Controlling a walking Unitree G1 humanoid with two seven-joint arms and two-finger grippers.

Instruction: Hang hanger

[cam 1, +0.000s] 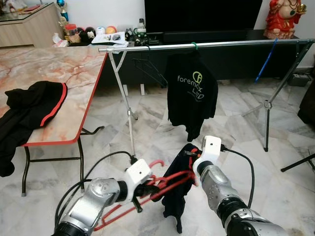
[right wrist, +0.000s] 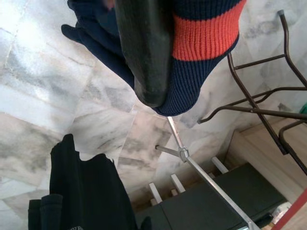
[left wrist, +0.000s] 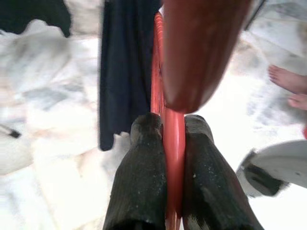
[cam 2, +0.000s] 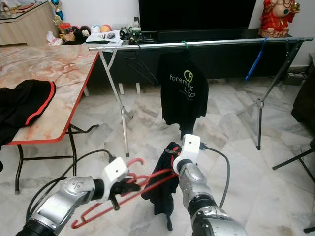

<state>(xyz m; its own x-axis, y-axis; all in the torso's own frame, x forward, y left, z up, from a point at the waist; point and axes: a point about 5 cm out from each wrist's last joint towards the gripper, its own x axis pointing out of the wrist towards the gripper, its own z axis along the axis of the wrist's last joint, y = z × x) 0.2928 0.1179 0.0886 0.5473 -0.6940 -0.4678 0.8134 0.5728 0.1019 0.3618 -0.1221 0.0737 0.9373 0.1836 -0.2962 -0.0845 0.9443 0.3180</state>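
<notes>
Low in front of me, my left gripper (cam 1: 146, 189) is shut on a red hanger (cam 1: 118, 214); the left wrist view shows both black fingers (left wrist: 144, 172) pinching its red wire (left wrist: 173, 139). A dark navy garment with red trim (cam 1: 176, 194) drapes from the hanger's right end. My right gripper (cam 1: 193, 153) holds the top of that garment, and one finger (right wrist: 144, 48) presses on its orange-striped cuff (right wrist: 201, 28). The metal clothes rail (cam 1: 206, 45) runs across the room ahead, well above both grippers.
On the rail hang a black printed T-shirt (cam 1: 191, 91), an empty black hanger (cam 1: 147, 69) and a blue hanger (cam 1: 266, 61). A marble-top table (cam 1: 54, 69) on the left carries a black and red garment (cam 1: 29, 105). A person's bare foot (left wrist: 288, 79) stands nearby.
</notes>
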